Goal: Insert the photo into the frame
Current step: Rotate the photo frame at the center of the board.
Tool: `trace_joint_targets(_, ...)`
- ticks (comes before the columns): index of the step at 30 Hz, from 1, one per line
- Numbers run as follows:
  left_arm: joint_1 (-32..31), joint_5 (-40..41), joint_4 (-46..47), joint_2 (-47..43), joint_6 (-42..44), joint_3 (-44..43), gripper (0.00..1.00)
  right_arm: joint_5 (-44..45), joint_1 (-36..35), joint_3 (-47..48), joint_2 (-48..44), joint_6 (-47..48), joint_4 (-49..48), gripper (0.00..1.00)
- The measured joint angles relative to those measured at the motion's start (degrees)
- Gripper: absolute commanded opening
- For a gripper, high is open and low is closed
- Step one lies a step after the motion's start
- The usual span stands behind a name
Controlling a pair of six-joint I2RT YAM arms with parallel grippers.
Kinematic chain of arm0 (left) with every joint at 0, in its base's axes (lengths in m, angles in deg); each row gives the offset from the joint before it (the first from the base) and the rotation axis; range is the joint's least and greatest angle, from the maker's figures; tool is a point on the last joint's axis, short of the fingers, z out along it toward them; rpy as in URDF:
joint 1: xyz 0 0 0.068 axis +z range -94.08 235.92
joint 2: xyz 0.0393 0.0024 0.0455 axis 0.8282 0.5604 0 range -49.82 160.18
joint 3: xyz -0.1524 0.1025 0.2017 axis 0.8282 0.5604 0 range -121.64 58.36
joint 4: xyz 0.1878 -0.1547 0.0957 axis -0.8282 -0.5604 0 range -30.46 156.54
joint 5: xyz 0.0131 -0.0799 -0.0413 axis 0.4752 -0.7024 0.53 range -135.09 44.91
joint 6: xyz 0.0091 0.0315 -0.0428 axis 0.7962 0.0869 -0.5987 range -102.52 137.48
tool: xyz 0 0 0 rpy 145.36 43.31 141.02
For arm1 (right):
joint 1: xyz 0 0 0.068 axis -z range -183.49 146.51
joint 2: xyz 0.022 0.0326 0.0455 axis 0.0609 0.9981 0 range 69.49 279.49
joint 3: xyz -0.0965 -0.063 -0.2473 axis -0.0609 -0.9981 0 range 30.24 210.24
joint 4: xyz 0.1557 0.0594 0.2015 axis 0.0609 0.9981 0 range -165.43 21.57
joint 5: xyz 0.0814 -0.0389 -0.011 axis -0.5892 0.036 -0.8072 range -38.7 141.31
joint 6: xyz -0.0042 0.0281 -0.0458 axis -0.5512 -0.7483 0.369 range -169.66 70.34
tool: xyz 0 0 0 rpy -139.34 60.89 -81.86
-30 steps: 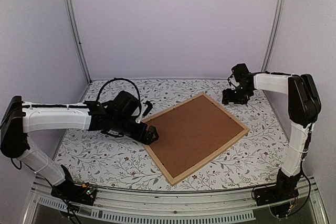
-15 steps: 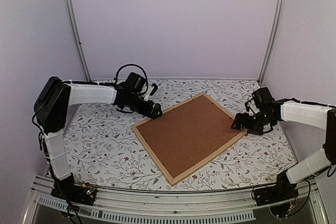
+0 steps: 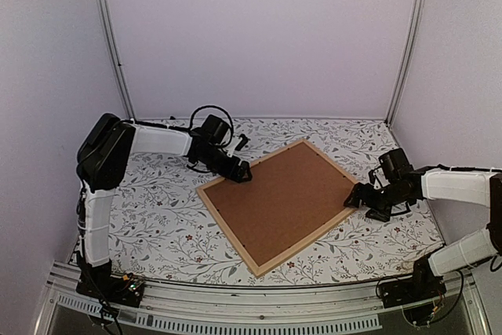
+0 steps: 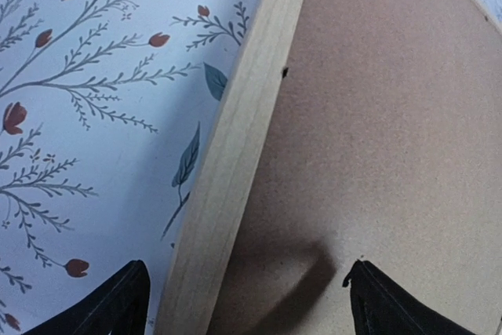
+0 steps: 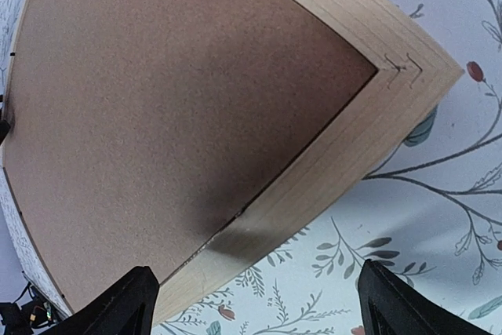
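The light wooden frame point(image 3: 227, 232) lies flat and at an angle on the floral tablecloth, with the brown backing board point(image 3: 282, 202) filling it. The photo is hidden. My left gripper point(image 3: 243, 170) hovers open over the frame's far-left edge. In the left wrist view its fingers straddle the wooden rim point(image 4: 235, 147) and the board point(image 4: 376, 131). My right gripper point(image 3: 354, 198) is open at the frame's right corner. In the right wrist view the rim point(image 5: 345, 154) and the board point(image 5: 157, 100) lie just ahead of its spread fingers. Neither gripper holds anything.
The floral tablecloth point(image 3: 157, 225) covers the table around the frame. Plain walls and two metal posts point(image 3: 110, 45) close in the back and sides. A black cable point(image 3: 205, 111) loops above the left wrist.
The left arm has swung from the frame's near-left corner to its far-left edge. The right arm has come down from the back to the right corner, and its jaws have opened wider.
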Motion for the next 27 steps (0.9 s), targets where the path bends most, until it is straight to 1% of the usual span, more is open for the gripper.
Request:
trace_joint_targets(3,0.02,-1.60,0.48,0.09,-0.39,0.63,0.82,-1.36,0.00,0.33,2.69,-0.48,-2.64,0.91)
trace_joint_targets(6,0.31,-3.21,3.45,-0.87,-0.79,3.82,0.79,-2.40,0.00,1.57,5.38,-0.68,-4.61,0.90)
trace_joint_targets(11,0.79,-4.87,7.80,-8.00,-3.04,15.26,0.73,-3.32,0.04,5.73,10.91,-0.17,-6.51,0.88)
trace_joint_targets(16,-0.20,-4.20,9.25,-16.83,-5.66,27.19,0.71,-4.52,0.07,12.92,18.71,1.88,-7.63,0.85)
trace_joint_targets(19,-2.58,-2.67,9.09,-21.33,-7.39,32.44,0.70,-4.85,0.07,18.67,24.04,3.93,-7.43,0.83)
trace_joint_targets(24,-10.91,-1.11,8.94,-27.71,-12.04,39.30,0.70,-4.46,-0.02,31.10,34.36,8.15,-6.86,0.80)
trace_joint_targets(26,-14.36,-1.66,8.68,-29.18,-13.62,40.72,0.73,-4.68,-0.39,35.17,37.51,9.60,-6.80,0.79)
trace_joint_targets(27,-15.43,-1.86,8.44,-29.79,-14.43,41.24,0.76,-4.85,-0.72,36.72,38.77,10.16,-6.71,0.79)
